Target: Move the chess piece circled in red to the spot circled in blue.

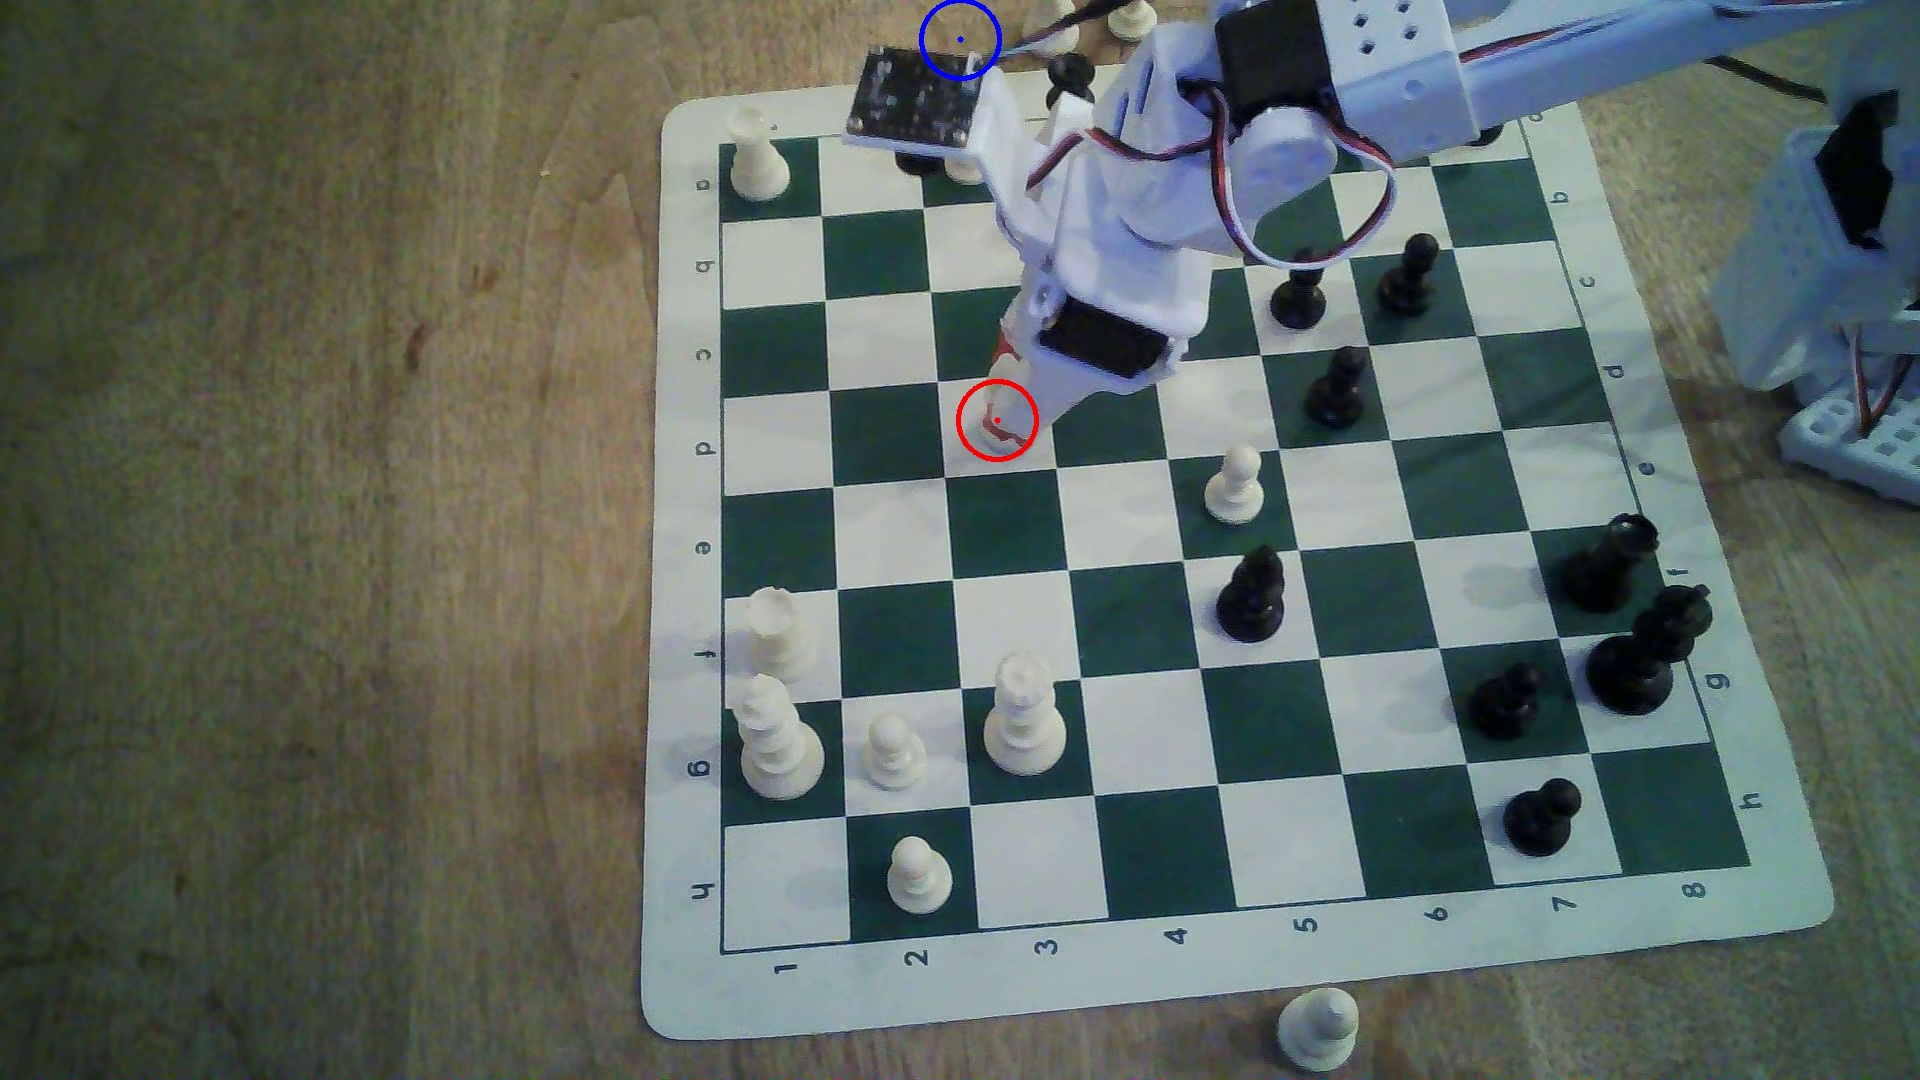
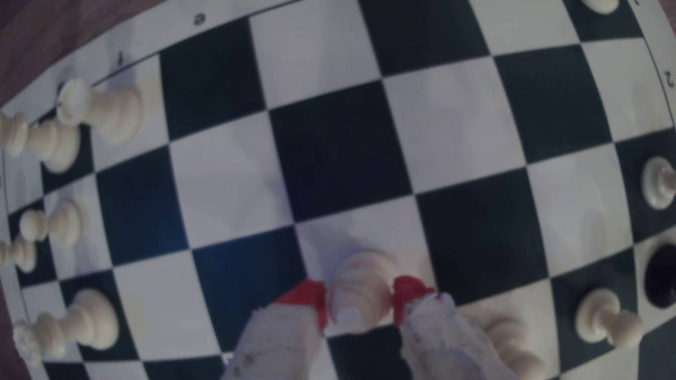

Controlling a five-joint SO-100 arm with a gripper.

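Observation:
The chess piece (image 1: 989, 428), a cream-white bishop, stands on a white square inside the red ring, in the upper middle of the board in the exterior view. My gripper (image 1: 1003, 407) reaches down over it. In the wrist view the chess piece (image 2: 360, 288) sits between the two red-tipped fingers (image 2: 311, 297), and both pads press its sides, so the gripper (image 2: 360, 305) is shut on it. Its base still rests on the board. The spot (image 1: 960, 39) is bare wood in a blue ring beyond the board's far edge, and the wrist camera board overlaps the ring's lower rim.
Two white pieces (image 1: 1058, 31) stand near the spot, beyond the chessboard (image 1: 686, 561). A white pawn (image 1: 1234, 486) and black pieces (image 1: 1338, 389) stand to the exterior view's right of the gripper. White pieces (image 1: 777, 739) cluster near the left. The arm's base (image 1: 1849, 260) is at the right.

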